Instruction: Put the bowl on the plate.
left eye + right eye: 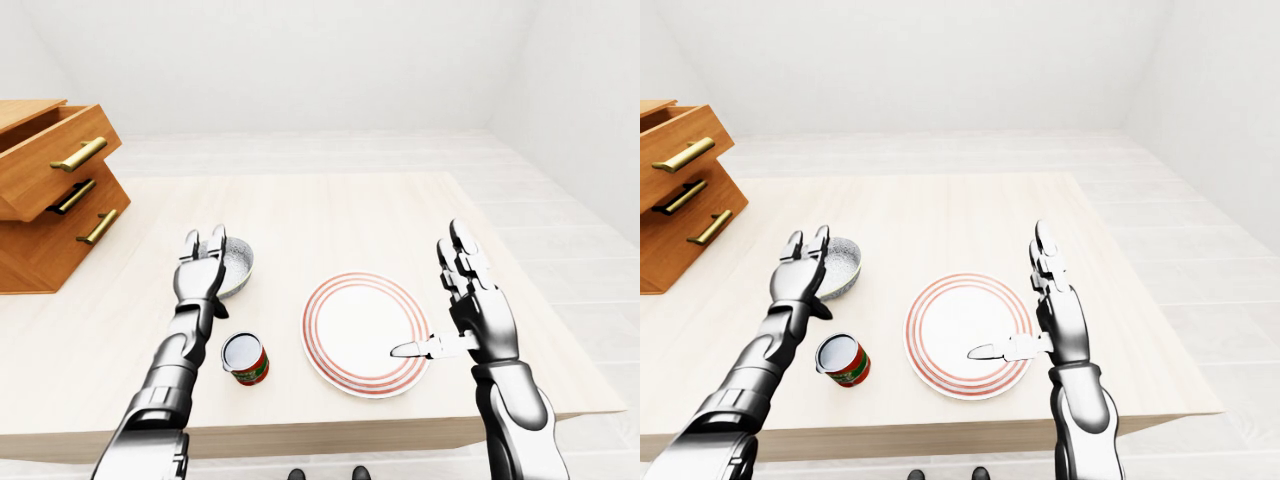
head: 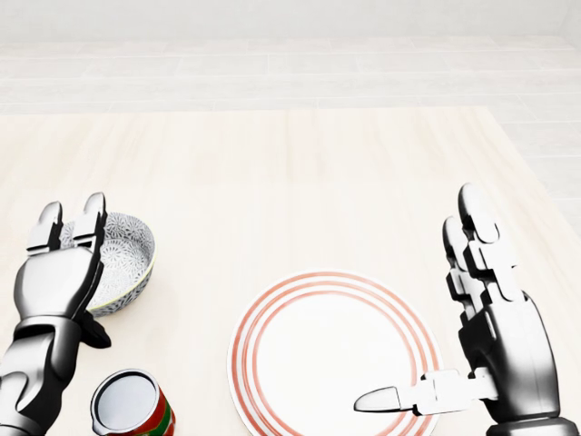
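A small patterned grey bowl (image 2: pixel 123 259) sits on the pale wooden table at the left of the head view. My left hand (image 2: pixel 65 250) is open, its fingers upright against the bowl's left rim, covering that side. A white plate with red rings (image 2: pixel 331 350) lies at the bottom centre. My right hand (image 2: pixel 454 309) is open at the plate's right edge, fingers up and thumb stretched over the plate's lower right rim.
A red and green can (image 2: pixel 132 404) stands below the bowl, close to my left forearm. A wooden drawer chest (image 1: pixel 50 190) with brass handles sits at the table's far left. The table edge (image 1: pixel 300 430) runs along the bottom.
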